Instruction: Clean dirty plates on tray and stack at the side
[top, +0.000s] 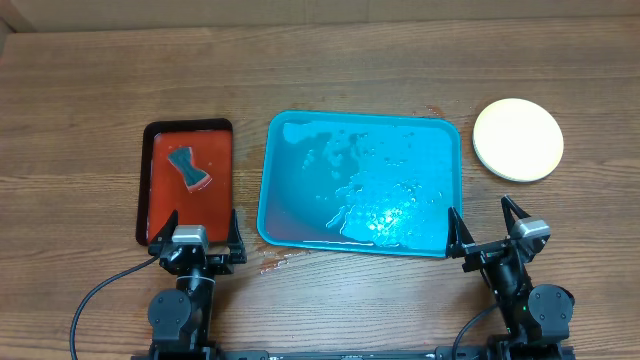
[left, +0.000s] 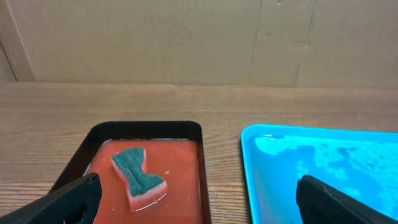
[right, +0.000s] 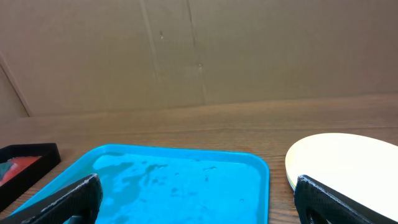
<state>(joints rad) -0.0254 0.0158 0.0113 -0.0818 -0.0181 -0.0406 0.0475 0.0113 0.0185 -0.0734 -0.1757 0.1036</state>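
Note:
The turquoise tray (top: 282, 140) lies at the table's middle, wet and holding no plates; it also shows in the left wrist view (left: 261, 143) and the right wrist view (right: 249, 163). The plates (top: 518, 139) sit stacked to the right of the tray, pale top face up, with a yellow-green edge showing in the right wrist view (right: 339, 158). My left gripper (top: 197, 240) is open and empty at the front edge of the red tray. My right gripper (top: 490, 238) is open and empty at the turquoise tray's front right corner.
A red tray with black rim (top: 225, 128) lies left of the turquoise tray, with a green-topped sponge (top: 189, 167) in it, also in the left wrist view (left: 138, 177). Water spots (top: 280, 258) mark the wood in front of the turquoise tray. A cardboard wall stands behind.

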